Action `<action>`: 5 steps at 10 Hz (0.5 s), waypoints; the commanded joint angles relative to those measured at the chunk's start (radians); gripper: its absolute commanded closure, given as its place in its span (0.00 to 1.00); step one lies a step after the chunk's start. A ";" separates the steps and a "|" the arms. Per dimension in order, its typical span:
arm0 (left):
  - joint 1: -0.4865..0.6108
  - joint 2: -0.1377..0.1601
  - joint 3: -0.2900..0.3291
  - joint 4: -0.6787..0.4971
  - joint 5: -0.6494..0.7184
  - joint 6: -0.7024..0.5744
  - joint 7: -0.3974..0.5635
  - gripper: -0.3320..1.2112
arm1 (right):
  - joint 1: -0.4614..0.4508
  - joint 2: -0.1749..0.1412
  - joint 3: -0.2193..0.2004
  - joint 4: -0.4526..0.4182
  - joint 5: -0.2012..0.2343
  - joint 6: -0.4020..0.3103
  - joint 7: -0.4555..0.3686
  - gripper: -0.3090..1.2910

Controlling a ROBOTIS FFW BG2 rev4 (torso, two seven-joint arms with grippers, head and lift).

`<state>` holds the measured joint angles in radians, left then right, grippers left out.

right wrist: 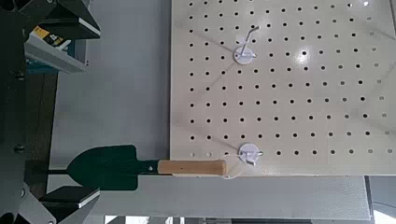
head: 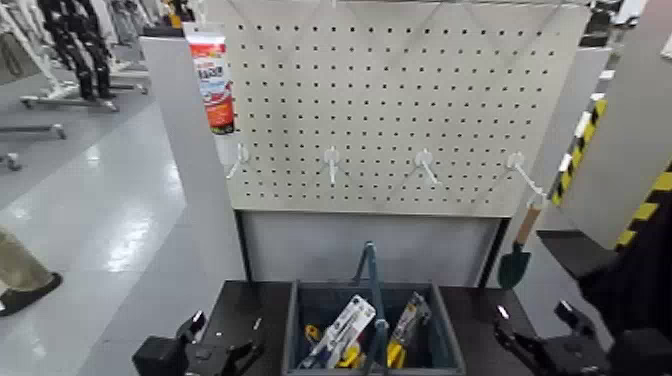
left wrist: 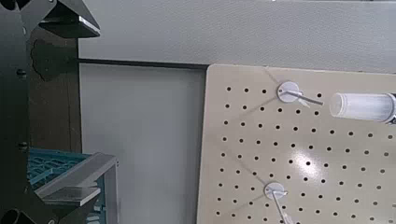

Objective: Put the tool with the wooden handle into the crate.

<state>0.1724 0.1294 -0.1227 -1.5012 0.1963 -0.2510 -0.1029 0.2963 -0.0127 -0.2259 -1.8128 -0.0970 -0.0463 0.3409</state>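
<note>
Both grippers, left (head: 215, 345) and right (head: 530, 340), are low with jaws wide beside the crate (head: 300, 325), and the trowel (head: 520, 250) hangs straight down above the right one.

white pegboard (head: 400, 100), hanging tube (head: 212, 82), packaged tools (head: 340, 332)

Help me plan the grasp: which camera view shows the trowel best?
The right wrist view: the trowel shows whole, green blade and wooden handle, hanging from a pegboard hook. The head view shows it small at the board's right edge; the left wrist view misses it.
</note>
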 commanded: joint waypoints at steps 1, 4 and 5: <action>-0.007 0.001 -0.002 0.003 0.000 0.006 -0.008 0.29 | -0.039 -0.024 -0.095 -0.034 0.007 0.088 0.079 0.27; -0.008 -0.001 -0.002 0.004 0.000 0.006 -0.009 0.29 | -0.111 -0.099 -0.148 -0.037 0.003 0.194 0.184 0.27; -0.008 -0.001 -0.002 0.004 0.000 0.006 -0.011 0.29 | -0.143 -0.133 -0.154 -0.023 0.005 0.230 0.227 0.27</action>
<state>0.1644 0.1289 -0.1243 -1.4971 0.1963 -0.2454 -0.1131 0.1744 -0.1243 -0.3757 -1.8440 -0.0932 0.1584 0.5610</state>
